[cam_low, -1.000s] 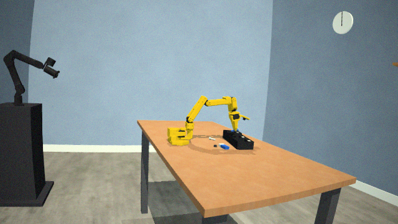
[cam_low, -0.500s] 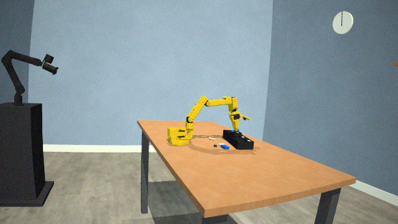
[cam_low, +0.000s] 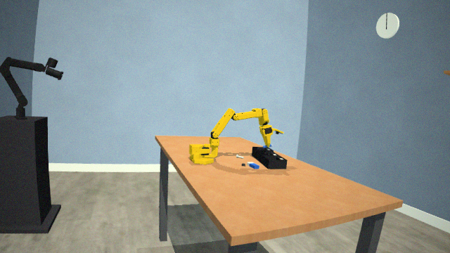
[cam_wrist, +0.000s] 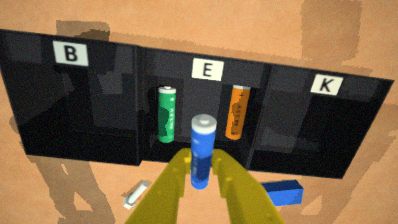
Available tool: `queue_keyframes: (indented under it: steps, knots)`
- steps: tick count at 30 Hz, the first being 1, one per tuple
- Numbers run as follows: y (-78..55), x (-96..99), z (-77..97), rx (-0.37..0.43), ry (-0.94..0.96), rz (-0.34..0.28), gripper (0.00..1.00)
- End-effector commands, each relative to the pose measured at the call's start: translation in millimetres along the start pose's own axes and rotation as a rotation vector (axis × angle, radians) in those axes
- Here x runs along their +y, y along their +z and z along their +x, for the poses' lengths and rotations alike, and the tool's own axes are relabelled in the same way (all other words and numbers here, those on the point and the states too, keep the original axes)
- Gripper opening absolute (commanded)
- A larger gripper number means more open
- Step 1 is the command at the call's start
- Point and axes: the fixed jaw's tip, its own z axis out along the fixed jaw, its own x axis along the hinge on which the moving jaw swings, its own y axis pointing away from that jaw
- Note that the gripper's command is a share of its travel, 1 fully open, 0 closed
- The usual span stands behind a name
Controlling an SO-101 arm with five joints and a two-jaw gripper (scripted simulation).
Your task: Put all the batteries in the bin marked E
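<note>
My gripper (cam_wrist: 202, 172) is shut on a blue battery (cam_wrist: 202, 150) with a silver cap and holds it above the near edge of the middle compartment, marked E (cam_wrist: 206, 69), of a black three-part bin (cam_wrist: 195, 115). A green battery (cam_wrist: 167, 113) and an orange battery (cam_wrist: 238, 111) lie inside E. The compartments marked B (cam_wrist: 70, 53) and K (cam_wrist: 326, 84) look empty. In the exterior view my yellow arm reaches over the bin (cam_low: 269, 157), with the gripper (cam_low: 267, 145) just above it.
A blue block (cam_wrist: 283, 192) lies on the table near the bin's front right, and it also shows in the exterior view (cam_low: 253, 165). A small white bolt-like piece (cam_wrist: 135, 194) lies at the front left. A small dark item (cam_low: 243, 164) lies beside the block.
</note>
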Motion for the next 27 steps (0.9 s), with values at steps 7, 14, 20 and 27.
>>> queue_keyframes:
  steps: [7, 14, 20, 27]
  knots:
    - [-13.8, -1.7, -11.1, -0.079, -0.003, 0.002, 0.00]
    - [-13.4, -1.7, -11.1, -0.079, -0.003, 0.002, 0.00]
    - [-9.5, -1.7, -10.8, -0.079, -0.003, 0.002, 0.00]
    - [-3.6, -1.7, -10.0, -0.079, -0.003, 0.002, 0.00]
